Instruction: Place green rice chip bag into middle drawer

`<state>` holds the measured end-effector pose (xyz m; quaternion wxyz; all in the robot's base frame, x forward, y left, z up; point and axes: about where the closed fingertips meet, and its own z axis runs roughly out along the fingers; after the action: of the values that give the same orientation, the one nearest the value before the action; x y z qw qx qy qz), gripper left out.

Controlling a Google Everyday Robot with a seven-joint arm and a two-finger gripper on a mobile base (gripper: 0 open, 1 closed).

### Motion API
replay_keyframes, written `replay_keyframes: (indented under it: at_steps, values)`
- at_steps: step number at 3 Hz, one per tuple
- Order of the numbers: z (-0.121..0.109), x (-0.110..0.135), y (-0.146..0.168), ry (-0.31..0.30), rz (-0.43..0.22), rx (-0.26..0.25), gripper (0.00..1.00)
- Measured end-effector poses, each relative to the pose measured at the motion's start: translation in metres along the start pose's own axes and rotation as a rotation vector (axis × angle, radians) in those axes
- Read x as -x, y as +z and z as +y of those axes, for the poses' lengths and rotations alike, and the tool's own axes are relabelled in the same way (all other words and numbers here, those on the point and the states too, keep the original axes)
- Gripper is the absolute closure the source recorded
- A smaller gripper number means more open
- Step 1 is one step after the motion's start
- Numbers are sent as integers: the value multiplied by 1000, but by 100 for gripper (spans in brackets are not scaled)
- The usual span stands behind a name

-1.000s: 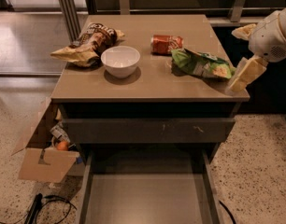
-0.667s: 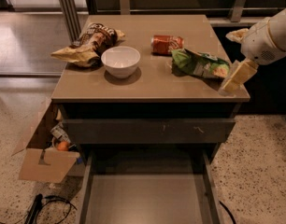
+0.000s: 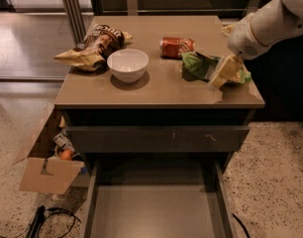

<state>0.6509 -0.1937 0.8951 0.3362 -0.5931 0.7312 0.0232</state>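
At 3 o'clock on the brown surface [image 3: 156,90], close to its right edge, lies the green chip bag [image 3: 196,66], crumpled and flat, with nothing on top of it except the tool [image 3: 217,56]; the tool comes in from 2 o'clock on a white arm [image 3: 275,19], one pale yellow prong slanting down across the bag's right end and the other showing well apart behind it, so it looks spread wide with nothing gripped; whether the lower prong touches the bag I cannot tell; my guess is that it is angled this way to straddle the bag from the open side, away from the red can [image 3: 177,46] that sits just beside the bag at 11 o'clock from it; a white bowl [image 3: 127,64] stands at 9 o'clock on the surface and a brown chip bag [image 3: 94,46] lies at 10 o'clock, both well apart from the work; below, at 6 o'clock, the middle drawer [image 3: 154,207] is pulled far out with a bare floor, presumably left open so the bag can be dropped straight in; the drawer front [image 3: 156,139] above it is closed, which keeps the drop path free; a cardboard box [image 3: 45,170] sits on the floor at 8 o'clock; the grasp looks not yet made, so the task is at its start
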Motion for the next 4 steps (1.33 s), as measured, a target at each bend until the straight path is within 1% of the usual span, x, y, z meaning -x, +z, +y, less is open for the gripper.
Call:
replay_keyframes:
  at_steps: [1, 2, 3, 4]
  values:
    - [-9, 7, 30, 24, 29, 4, 0]
    - [-11, -1, 54, 47, 70, 21, 0]
    - [-11, -1, 55, 49, 72, 21, 0]
    - [-11, -1, 55, 49, 72, 21, 16]
